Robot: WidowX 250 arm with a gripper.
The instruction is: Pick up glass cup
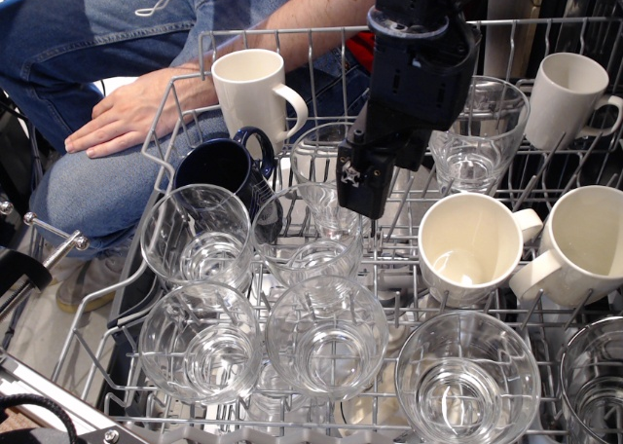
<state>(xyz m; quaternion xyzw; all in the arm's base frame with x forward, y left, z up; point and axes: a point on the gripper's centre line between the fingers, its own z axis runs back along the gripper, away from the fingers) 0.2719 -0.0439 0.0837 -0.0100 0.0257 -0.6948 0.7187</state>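
Sitting behind a wire dishwasher rack (175, 84), a person in jeans, one hand (131, 118) resting on a knee; crowding the rack's tines, clear tumblers, white mugs (255, 93) and a dark blue mug (219, 171), all tilted or propped mouth-up so the wires are keeping them apart. Hanging over the middle of the rack, the black gripper (365, 196), its tip reaching down at the rim of a glass cup (321, 166) standing just behind the front rows. Showing no clear gap between the fingers, so cannot tell how wide, and probably not yet holding anything.
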